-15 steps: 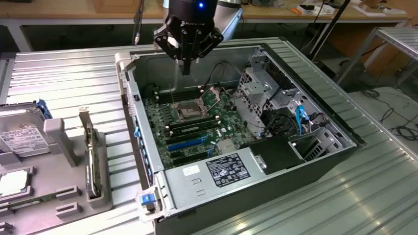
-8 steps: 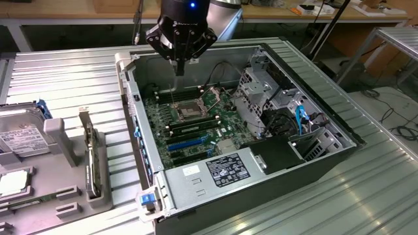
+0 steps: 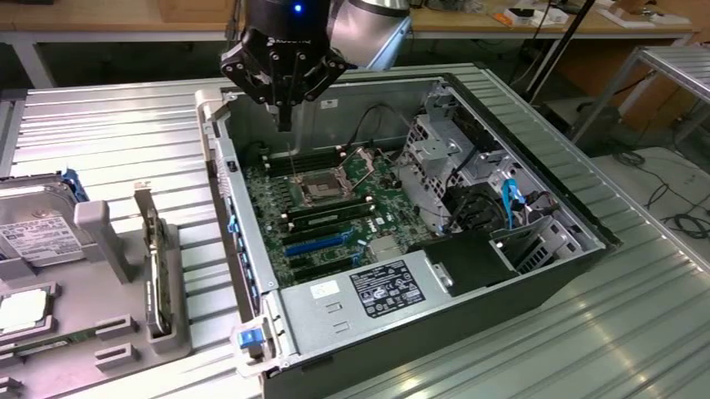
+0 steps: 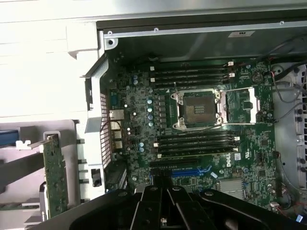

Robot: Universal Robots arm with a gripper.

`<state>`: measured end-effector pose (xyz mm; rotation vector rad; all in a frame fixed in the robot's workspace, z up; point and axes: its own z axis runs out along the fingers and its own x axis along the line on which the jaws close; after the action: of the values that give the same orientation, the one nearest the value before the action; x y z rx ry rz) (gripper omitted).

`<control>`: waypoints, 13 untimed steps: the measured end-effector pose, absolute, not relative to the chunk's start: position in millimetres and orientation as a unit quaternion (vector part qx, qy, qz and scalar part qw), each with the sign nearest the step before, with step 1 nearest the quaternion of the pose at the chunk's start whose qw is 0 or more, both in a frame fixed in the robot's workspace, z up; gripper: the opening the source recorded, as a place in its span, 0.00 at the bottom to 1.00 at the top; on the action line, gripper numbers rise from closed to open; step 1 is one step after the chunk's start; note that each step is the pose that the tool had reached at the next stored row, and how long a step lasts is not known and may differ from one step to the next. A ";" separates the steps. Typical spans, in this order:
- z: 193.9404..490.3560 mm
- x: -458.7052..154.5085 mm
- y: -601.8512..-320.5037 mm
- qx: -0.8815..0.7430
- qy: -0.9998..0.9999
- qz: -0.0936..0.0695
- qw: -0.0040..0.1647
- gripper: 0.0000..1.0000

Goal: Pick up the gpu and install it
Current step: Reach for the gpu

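Ribbed metal surface (image 3: 122,125) carries an open computer case (image 3: 566,266). Closed and empty, the end effector (image 3: 285,120) hangs above the motherboard (image 3: 372,179) at the case's far end. Well apart, on the exterior view's left, the gpu (image 3: 156,274) stands on edge in a grey holder (image 3: 100,332): a dark green board with a pale silver end bracket.

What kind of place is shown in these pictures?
Probably a robotics lab or workshop set up for computer assembly. A robot arm's claw hangs over an open computer case with its motherboard exposed, and a gpu and a hard drive sit in a grey holder beside it.
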<state>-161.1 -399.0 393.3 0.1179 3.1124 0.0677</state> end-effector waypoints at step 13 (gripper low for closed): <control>393.3 -219.0 -399.2 0.038 0.999 0.022 0.013 0.11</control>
<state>-219.0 -399.2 393.3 0.1178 3.1123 0.0678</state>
